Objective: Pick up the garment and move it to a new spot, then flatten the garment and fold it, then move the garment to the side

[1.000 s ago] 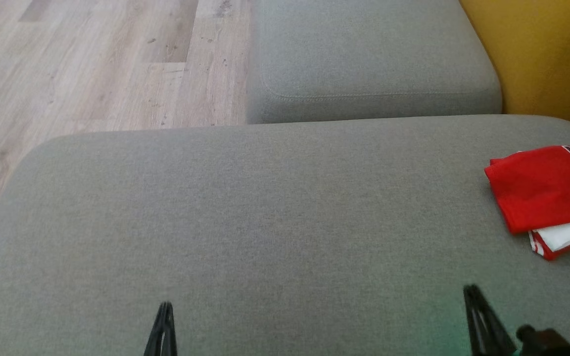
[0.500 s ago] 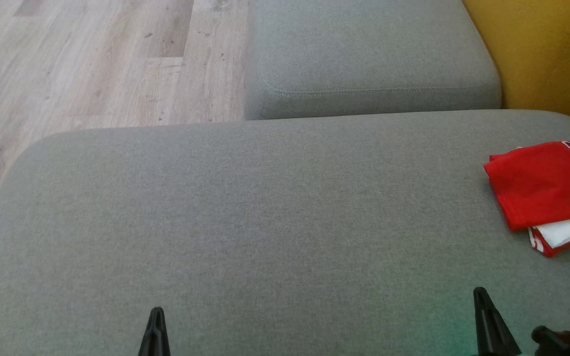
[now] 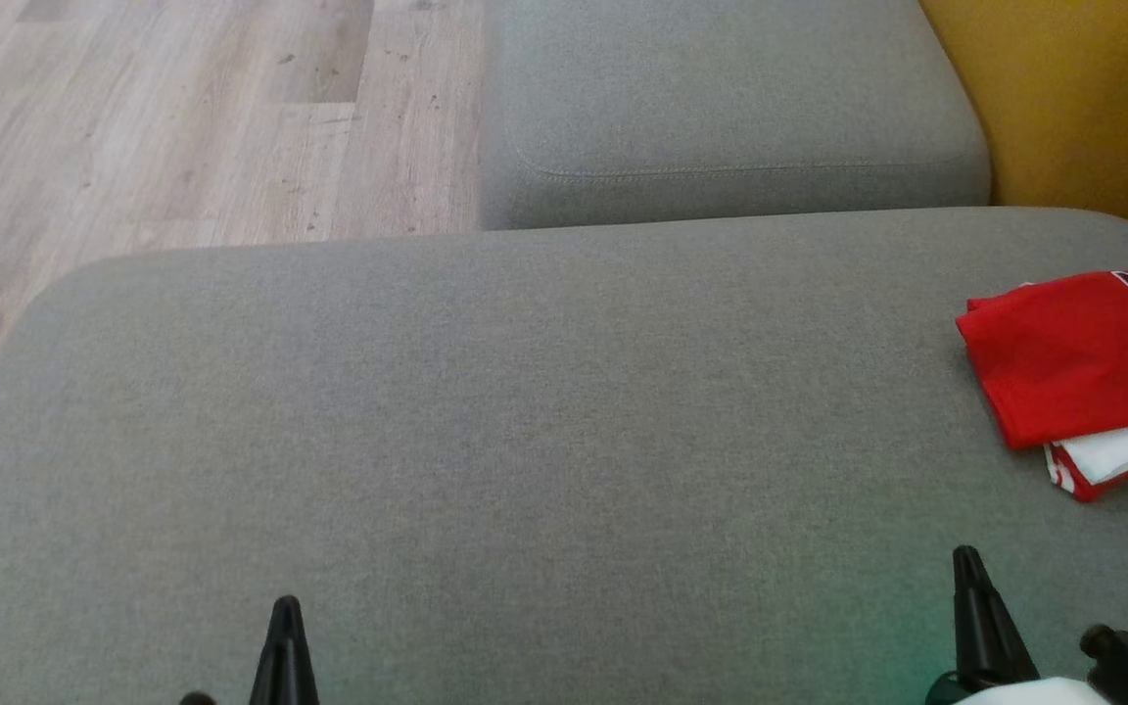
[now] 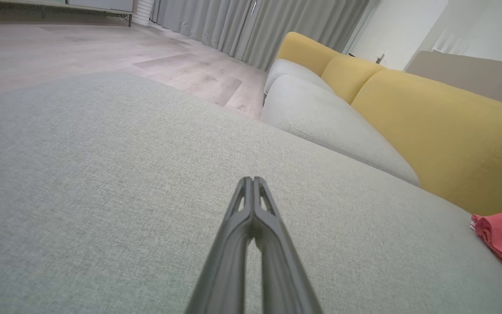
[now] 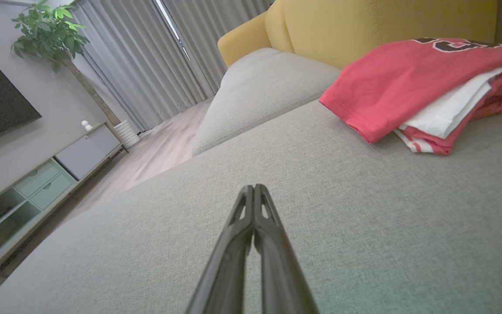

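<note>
Lying folded at the robot's right end of the grey sofa seat (image 3: 525, 411), the red garment (image 3: 1063, 362) shows dark lettering on top and a white layer peeking out at its near edge, with the yellow backrest (image 3: 1073, 98) just beyond it. Both tools point across bare cushion, apart from the cloth. The left tool (image 3: 284, 609) is clenched on nothing. The right tool (image 3: 965, 563), nearer the garment, is likewise pressed together and empty. Pale wood floor (image 3: 182, 117) lies past the seat.
</note>
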### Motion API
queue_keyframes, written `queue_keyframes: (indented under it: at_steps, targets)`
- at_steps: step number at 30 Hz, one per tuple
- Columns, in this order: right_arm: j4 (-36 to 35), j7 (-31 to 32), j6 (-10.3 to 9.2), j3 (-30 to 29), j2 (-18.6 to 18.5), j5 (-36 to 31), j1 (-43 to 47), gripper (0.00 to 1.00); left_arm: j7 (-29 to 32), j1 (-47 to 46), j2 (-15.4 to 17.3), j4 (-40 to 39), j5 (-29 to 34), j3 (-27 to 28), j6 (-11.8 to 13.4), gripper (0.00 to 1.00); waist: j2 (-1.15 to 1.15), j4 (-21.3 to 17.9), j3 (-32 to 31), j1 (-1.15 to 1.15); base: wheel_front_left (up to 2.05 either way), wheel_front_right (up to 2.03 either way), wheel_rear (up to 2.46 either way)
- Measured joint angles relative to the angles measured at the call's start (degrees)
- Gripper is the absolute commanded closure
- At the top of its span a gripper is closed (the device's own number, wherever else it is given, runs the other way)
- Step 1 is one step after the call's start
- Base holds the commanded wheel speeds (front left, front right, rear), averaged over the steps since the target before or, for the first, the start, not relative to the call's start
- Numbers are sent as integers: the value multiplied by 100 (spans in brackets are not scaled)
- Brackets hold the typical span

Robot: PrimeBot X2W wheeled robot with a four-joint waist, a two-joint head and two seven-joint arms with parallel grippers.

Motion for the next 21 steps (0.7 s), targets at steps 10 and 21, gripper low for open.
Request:
queue_keyframes:
  at_steps: [10, 21]
  targets:
    - [57, 155, -1, -47, -3, 715, -175, 100, 152, -202, 20, 59, -704, 110, -103, 100, 0, -25, 55, 0, 0, 0, 0]
    - [88, 324, -1, -127, -9, 1417, -259, 100, 268, -382, 31, 158, -1390, 209, -244, 100, 0, -50, 110, 0, 0, 0, 0]
